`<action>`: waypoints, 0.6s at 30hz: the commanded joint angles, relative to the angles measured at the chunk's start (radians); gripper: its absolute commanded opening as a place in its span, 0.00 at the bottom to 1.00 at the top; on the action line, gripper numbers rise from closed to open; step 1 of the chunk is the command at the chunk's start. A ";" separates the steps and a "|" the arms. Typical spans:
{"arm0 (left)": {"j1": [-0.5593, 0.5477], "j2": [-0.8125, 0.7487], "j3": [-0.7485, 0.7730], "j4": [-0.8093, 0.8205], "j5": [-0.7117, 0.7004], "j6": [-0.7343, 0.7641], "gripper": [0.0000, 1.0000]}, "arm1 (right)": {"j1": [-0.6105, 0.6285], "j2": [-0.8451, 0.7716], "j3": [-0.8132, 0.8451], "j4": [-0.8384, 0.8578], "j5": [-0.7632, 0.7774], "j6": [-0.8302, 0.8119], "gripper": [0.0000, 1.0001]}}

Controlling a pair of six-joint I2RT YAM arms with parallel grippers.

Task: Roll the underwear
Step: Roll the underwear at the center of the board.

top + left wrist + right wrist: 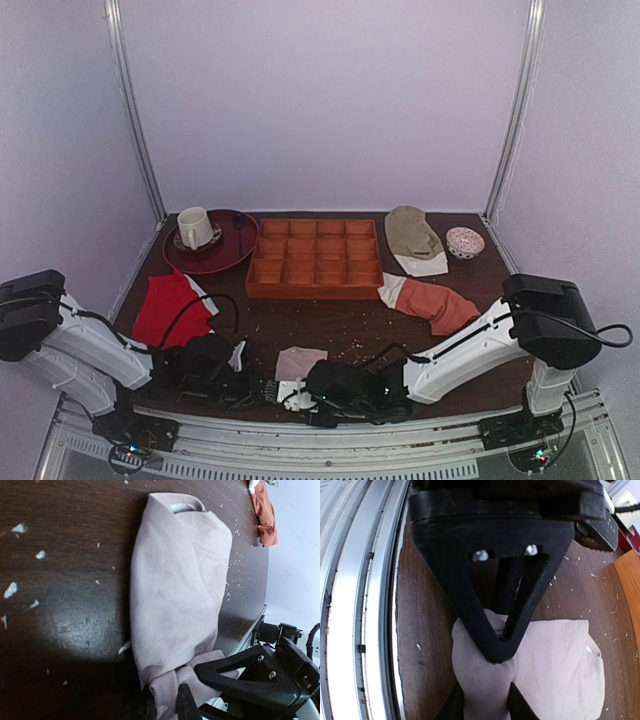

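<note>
With left pincer (162, 705) and right pincer (485, 707) both pinching the near end of the folded pinkish-beige soft cloth underwear (175, 590) at the near edge of the dark wooden worktop (65, 580), seemingly starting the roll, next needing that end curling over, away from the arms.
</note>
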State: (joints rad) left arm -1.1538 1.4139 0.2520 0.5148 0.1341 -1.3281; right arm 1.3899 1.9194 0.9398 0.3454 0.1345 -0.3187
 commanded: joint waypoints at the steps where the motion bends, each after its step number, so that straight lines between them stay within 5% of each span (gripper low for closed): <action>1: -0.003 0.022 -0.004 -0.029 0.001 0.000 0.00 | 0.007 0.020 0.006 0.013 0.047 -0.007 0.19; 5: -0.003 0.016 -0.005 -0.029 -0.001 -0.003 0.00 | 0.008 0.018 -0.006 0.019 0.046 0.000 0.03; 8: -0.001 0.000 -0.006 -0.044 -0.007 -0.006 0.00 | 0.008 0.013 -0.017 0.023 0.030 0.021 0.00; 15: 0.073 -0.141 -0.015 -0.181 -0.012 0.022 0.35 | -0.011 0.001 -0.041 0.028 -0.077 0.133 0.00; 18: 0.131 -0.233 -0.004 -0.277 -0.012 0.057 0.40 | -0.022 0.001 -0.054 0.042 -0.122 0.180 0.00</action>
State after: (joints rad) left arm -1.0851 1.2812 0.2462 0.3721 0.1341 -1.3212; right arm 1.3827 1.9190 0.9199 0.3946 0.0948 -0.2272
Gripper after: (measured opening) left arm 0.374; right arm 0.122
